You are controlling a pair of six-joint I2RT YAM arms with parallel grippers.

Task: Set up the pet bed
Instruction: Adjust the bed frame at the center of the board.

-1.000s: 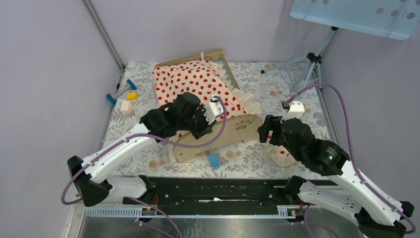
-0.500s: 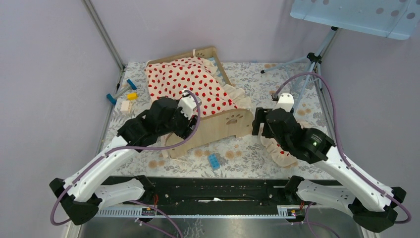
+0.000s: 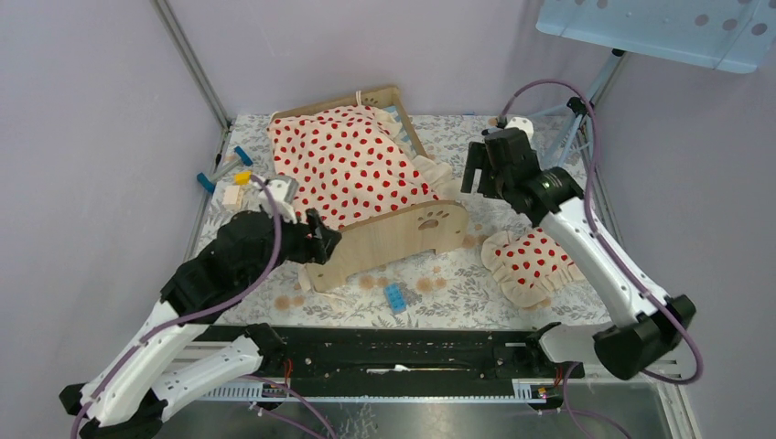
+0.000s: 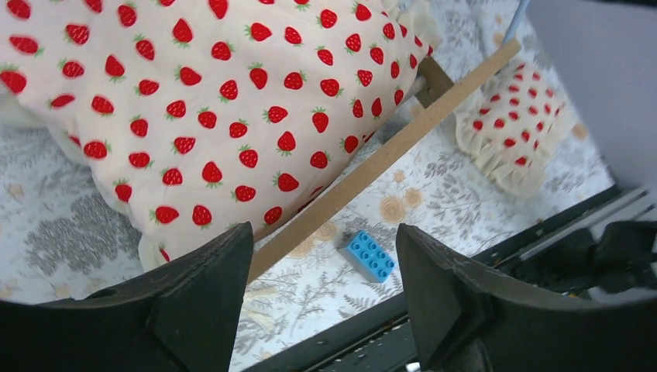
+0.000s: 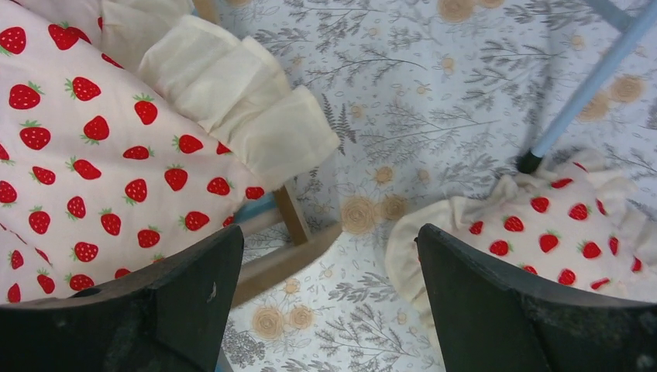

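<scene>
The pet bed (image 3: 389,240) is a light-wood frame lying askew mid-table, its paw-cut end board facing me. A cream strawberry-dotted blanket (image 3: 352,165) covers it and its ruffle spills over the right rail. My left gripper (image 3: 320,243) hovers open at the bed's near-left corner; its wrist view shows the blanket (image 4: 209,108) and the end board (image 4: 387,159), with nothing between the jaws (image 4: 324,236). Beyond the bed's right side my right gripper (image 3: 474,172) stands open and empty (image 5: 329,232) above the table. The dotted pillow (image 3: 531,261) lies on the table, right of the bed.
A blue brick (image 3: 395,296) sits on the floral cloth in front of the bed. Small toy pieces (image 3: 229,180) lie at the table's left edge. A tripod (image 3: 569,119) stands at the back right, one leg (image 5: 589,85) ending by the pillow (image 5: 558,225).
The left gripper opened and moved up and to the left, off the blanket. The right arm swung away from the pillow toward the back. The bed shifted left.
</scene>
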